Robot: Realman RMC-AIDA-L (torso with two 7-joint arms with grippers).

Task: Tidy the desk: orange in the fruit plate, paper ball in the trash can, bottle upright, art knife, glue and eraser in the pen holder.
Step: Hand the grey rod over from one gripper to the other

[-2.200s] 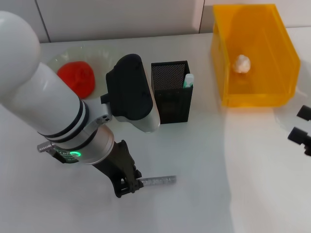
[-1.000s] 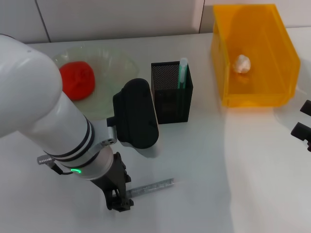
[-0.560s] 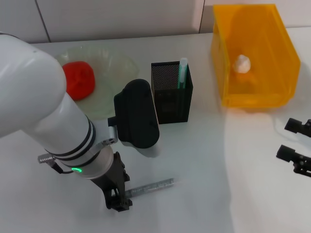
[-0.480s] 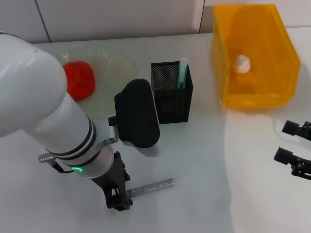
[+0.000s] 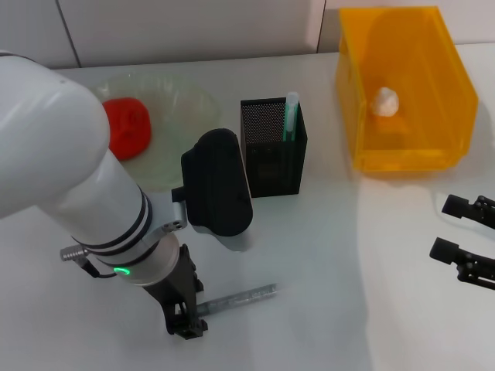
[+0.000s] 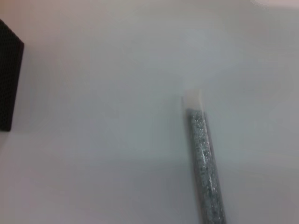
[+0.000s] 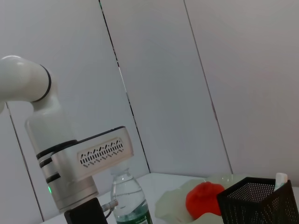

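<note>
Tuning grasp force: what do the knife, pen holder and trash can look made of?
Knife: grey with a speckled, glittery surface and a pale end in the left wrist view; looks metallic, but could be plastic. The left tool is at its end.
Pen holder: black mesh, see-through holes; likely metal, matte.
Trash can: translucent yellow-orange; the paper ball shows through the open top; likely rigid plastic, smooth.
</note>
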